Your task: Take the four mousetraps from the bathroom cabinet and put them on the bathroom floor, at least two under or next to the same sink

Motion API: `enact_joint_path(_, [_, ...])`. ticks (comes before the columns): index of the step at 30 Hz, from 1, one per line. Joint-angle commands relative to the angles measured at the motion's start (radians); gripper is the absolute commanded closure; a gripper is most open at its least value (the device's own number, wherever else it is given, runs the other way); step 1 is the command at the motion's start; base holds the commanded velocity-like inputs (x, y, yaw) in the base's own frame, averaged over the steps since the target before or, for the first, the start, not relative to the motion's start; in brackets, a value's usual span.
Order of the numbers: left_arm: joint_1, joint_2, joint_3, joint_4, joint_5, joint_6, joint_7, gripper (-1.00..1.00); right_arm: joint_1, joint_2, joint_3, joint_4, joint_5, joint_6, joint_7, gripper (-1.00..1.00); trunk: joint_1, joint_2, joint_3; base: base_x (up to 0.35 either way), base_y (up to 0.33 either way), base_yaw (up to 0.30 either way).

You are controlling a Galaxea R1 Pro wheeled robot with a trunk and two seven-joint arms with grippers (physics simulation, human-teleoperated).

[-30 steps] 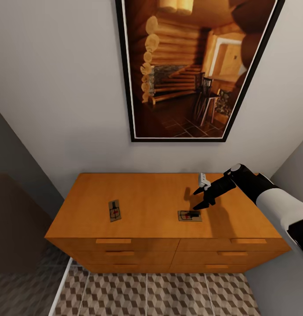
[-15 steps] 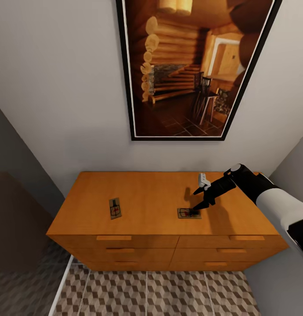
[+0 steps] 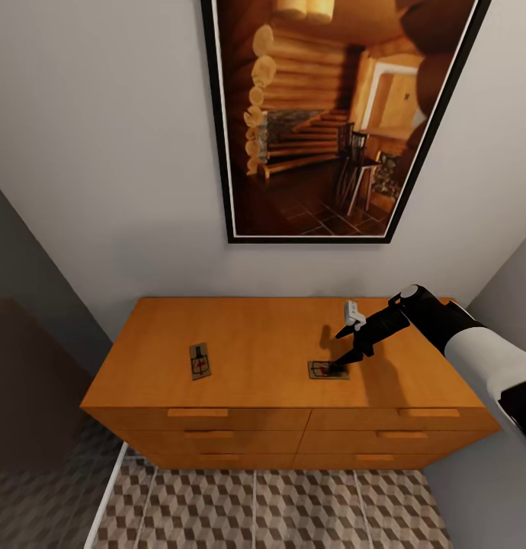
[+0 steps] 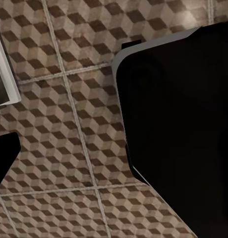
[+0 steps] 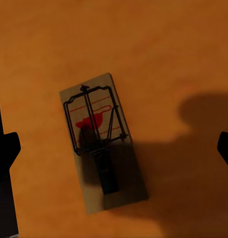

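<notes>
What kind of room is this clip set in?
Probably a tiled room in a home, perhaps a bathroom: patterned floor tiles, a low wooden cabinet against the wall, a framed picture above it. No plumbing is visible, so that's uncertain.

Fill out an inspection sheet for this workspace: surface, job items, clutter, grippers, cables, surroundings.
Surface: the cabinet, an orange-brown wooden top over drawer fronts with bar handles.
Job's things: two mousetraps lie flat on the cabinet top, well apart, the left mousetrap and the right mousetrap; the others are not seen.
Clutter: nothing seen.
Grippers: the right gripper is open just above the right mousetrap, one fingertip low over it; its wrist view has the trap between the two fingertips. The left gripper's state cannot be told.
Cables: nothing seen.
Surroundings: the bathroom floor with its cube-pattern tiles in front of the cabinet, a framed picture of a log interior on the wall above.
</notes>
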Motion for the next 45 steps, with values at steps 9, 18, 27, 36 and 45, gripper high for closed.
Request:
enact_joint_path(9, [-0.002, -0.001, -0.008, 0.005, 0.004, -0.007, 0.004, -1.00, 0.000, -0.001, 0.001, -0.002, 0.002, 0.011, -0.007, -1.00, 0.001, -0.002, -0.006, 0.000, 0.000, 0.000])
enact_joint_path(18, [-0.002, -0.001, -0.008, 0.005, 0.004, -0.007, 0.004, -1.00, 0.000, 0.001, 0.006, -0.007, 0.020, 0.011, -0.061, -1.00, 0.001, -0.002, -0.007, 0.000, 0.000, 0.000])
enact_joint_path(27, [-0.002, -0.001, -0.008, 0.005, 0.004, -0.007, 0.004, -1.00, 0.000, 0.020, 0.017, -0.014, 0.127, 0.012, -0.081, -1.00, 0.001, -0.002, -0.008, 0.000, 0.000, 0.000])
enact_joint_path(36, [-0.002, 0.001, -0.008, 0.005, 0.004, -0.007, 0.004, -1.00, 0.000, 0.045, 0.018, -0.016, 0.163, 0.013, -0.084, -1.00, 0.001, -0.002, -0.008, 0.000, 0.000, 0.000])
enact_joint_path(45, [-0.002, 0.001, -0.008, 0.005, 0.004, -0.007, 0.004, -1.00, 0.000, 0.061, 0.018, -0.016, 0.167, 0.014, -0.084, -1.00, 0.001, -0.002, -0.008, 0.000, 0.000, 0.000])
